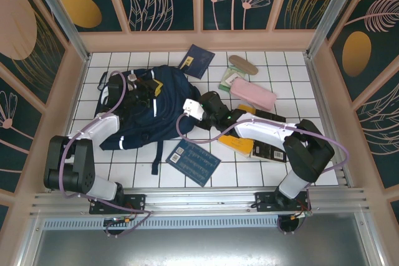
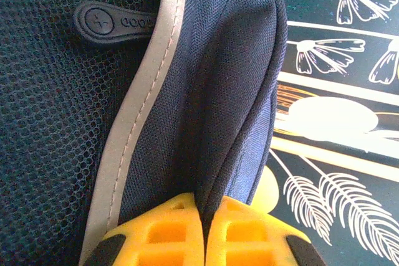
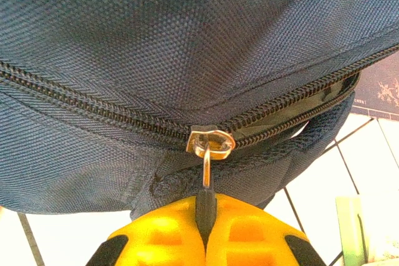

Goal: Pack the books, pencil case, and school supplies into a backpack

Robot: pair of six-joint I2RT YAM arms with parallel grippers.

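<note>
Left gripper (image 2: 204, 232): was clenched on a backpack (image 2: 212, 91) fold (navy).
Right gripper (image 3: 204, 232): was clamped on the zipper pull (image 3: 205, 199).

You see a navy backpack (image 1: 146, 119) on a white tiled table (image 1: 293, 73), with the left arm (image 1: 93, 130) and right arm (image 1: 262, 130) reaching onto it. A blue book (image 1: 193, 161) lies just in front, a pink pouch (image 1: 252, 93) to the right.

A large navy fabric backpack (image 1: 149, 107) lies slumped left of centre, partly unzipped. A flat blue book (image 1: 193, 161) lies at its near side and a small navy booklet (image 1: 196, 60) beyond it. A soft pink pouch (image 1: 253, 93), pale green pack (image 1: 229, 80), tan oval piece (image 1: 243, 64), yellow book (image 1: 235, 145) and black book (image 1: 271, 152) lie to the right.
</note>
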